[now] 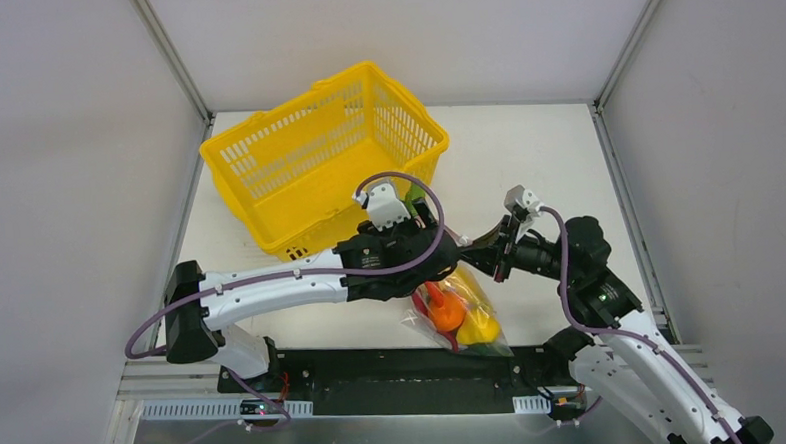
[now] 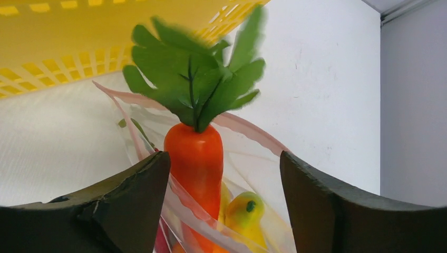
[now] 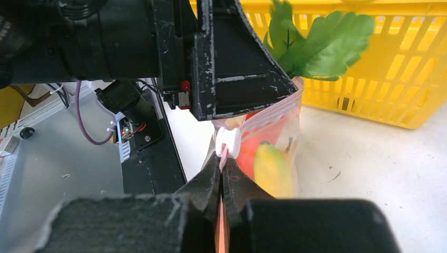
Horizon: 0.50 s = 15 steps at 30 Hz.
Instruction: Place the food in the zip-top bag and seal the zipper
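- Between the wide-spread jaws of my left gripper [image 2: 225, 158], which holds nothing: a glossy orange carrot [image 2: 196, 158], leafy-topped, poking from the clear zip-top bag [image 2: 253, 158].
- My right gripper [image 3: 221, 182] pinches the thin pink zipper [image 3: 223, 224].

Crowded centre, free right.
From above, the yellow plastic lattice basket [image 1: 326, 155] blocks the upper left; the left gripper [image 1: 443, 272], right gripper [image 1: 482, 250] and stuffed clear plastic bag [image 1: 474, 324] crowd the centre; bare white table [image 1: 556, 155] lies open upper right.
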### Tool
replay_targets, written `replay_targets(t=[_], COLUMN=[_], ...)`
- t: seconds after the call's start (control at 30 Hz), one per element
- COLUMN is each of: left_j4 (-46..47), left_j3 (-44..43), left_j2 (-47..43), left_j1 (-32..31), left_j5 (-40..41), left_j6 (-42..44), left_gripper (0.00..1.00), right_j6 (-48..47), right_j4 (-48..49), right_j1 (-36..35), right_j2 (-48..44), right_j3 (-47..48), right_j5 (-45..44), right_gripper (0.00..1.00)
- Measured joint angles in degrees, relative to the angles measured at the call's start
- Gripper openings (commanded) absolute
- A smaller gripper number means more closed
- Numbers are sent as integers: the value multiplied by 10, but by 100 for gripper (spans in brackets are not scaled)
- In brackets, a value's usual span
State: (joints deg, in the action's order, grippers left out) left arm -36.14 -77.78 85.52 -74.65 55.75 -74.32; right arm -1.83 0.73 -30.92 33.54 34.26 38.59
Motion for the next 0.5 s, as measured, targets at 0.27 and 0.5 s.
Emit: replay_targets(t=[0.27,0.5], left_j4=[101,170], left_j3=[87,111], left_j2=[-30,-95], left_j1=[0,0], left_j5=[-21,-28], left_j6=[72,217], left_gripper=[94,99], right_j6=[8,7], right_j4=[13,21], right_j1=[0,0], right_j2=[-16,-17], right_j3=[-19,-21], right_j5=[7,26], right_gripper=[0,0])
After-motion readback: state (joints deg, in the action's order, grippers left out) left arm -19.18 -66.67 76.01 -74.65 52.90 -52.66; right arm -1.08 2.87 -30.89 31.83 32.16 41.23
